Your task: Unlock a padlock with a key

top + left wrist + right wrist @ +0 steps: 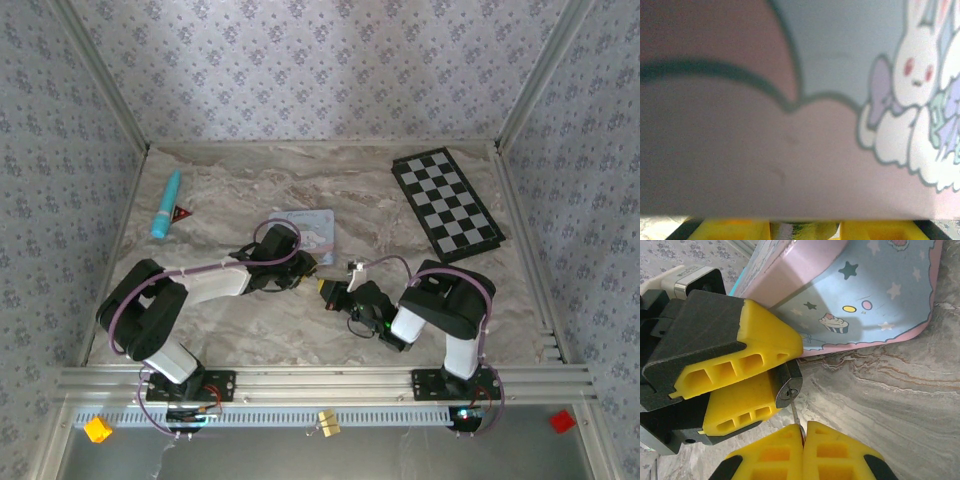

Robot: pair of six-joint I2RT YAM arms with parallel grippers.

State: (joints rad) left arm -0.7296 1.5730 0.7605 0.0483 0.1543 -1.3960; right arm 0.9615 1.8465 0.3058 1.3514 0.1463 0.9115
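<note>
Looking down from above, we see a marbled table (230, 330) between walls of flowered paper. At far left lies a turquoise stick (166, 204), with a small red-and-black triangle (182, 213) just beside it. Next, the left arm bends across the table, and its left claw (303, 268) sits at the near edge of a pale blue tin (312, 231). Just right of that, the right claw (332, 293) points up and left, so the 2 claws almost meet tip to tip. At far right a checkered board (445, 205) lies flat, well apart from both arms.

From the left wrist, the tin (840, 45) looms close and blurred, with a white rabbit (915, 70) printed at its right. Yellow fingers (730, 229) line the bottom edge. Something silvery shows between them, too blurred for us to name.

From the right wrist, the left claw (785, 367) enters from the left, its 2 yellow fingers clenched on the padlock (788, 385). This is a tiny black body with its round keyhole face turned down toward the camera, just beside the tin's (865, 295) pink-edged lower corner. Below it, the right claw (804, 432) has its 2 fingers pressed together, pinching the thin silvery key (795, 415). The key's tip reaches the keyhole. We cannot tell whether it has gone in.
</note>
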